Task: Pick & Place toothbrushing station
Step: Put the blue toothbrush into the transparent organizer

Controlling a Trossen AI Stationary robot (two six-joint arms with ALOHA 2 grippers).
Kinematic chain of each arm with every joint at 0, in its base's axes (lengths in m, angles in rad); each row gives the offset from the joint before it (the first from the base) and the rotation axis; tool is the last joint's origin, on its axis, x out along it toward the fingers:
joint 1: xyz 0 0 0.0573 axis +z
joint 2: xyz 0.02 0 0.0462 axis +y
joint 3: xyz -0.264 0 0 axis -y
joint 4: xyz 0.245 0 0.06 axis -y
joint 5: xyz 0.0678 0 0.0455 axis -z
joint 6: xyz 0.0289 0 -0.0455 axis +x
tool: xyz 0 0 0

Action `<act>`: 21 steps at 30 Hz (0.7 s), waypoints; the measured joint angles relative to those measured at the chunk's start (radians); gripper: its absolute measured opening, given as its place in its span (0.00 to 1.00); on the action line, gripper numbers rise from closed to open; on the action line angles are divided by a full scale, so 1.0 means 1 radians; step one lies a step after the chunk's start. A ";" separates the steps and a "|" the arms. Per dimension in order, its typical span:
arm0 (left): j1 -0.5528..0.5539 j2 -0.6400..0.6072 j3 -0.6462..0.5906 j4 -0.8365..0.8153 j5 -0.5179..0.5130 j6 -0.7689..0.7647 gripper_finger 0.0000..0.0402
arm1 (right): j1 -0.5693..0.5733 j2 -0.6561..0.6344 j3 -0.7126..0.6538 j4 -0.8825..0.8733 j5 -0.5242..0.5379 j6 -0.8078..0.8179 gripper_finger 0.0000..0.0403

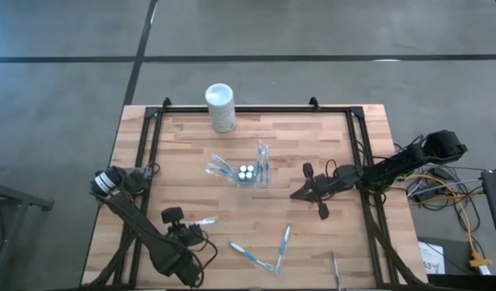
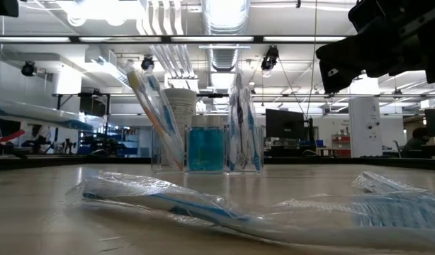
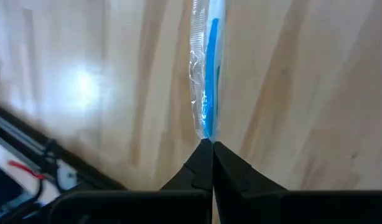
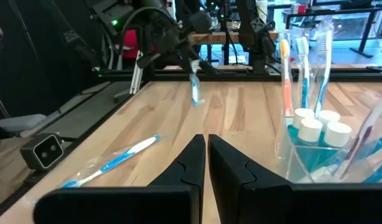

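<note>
Wrapped toothbrushes (image 2: pixel 168 202) lie nearest the low camera, loose on the table (image 2: pixel 33 212), with the clear holder (image 2: pixel 203 145) behind, upright and already carrying several brushes. From above, the holder (image 1: pixel 248 171) sits mid-table; three wrapped brushes remain near the front edge, so the job looks partly done. The left hand (image 1: pixel 195 225) is clamped on one wrapped toothbrush (image 1: pixel 206 220); its wrist view shows the fingers pinching the wrapper's end (image 3: pixel 206 140). The right hand (image 1: pixel 313 190) waits closed, empty, beside the holder.

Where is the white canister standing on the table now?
In the high view, the white canister stands upright at the table's far edge, left of centre, behind the clear toothbrush holder.
</note>
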 joint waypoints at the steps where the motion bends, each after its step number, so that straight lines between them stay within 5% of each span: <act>1: 0.000 0.000 0.005 -0.013 -0.004 0.005 0.00 | 0.000 0.000 0.000 0.000 0.000 0.000 0.04; 21: 0.028 -0.003 0.163 -0.105 -0.118 0.237 0.00 | 0.000 0.000 0.006 0.000 0.026 0.013 0.05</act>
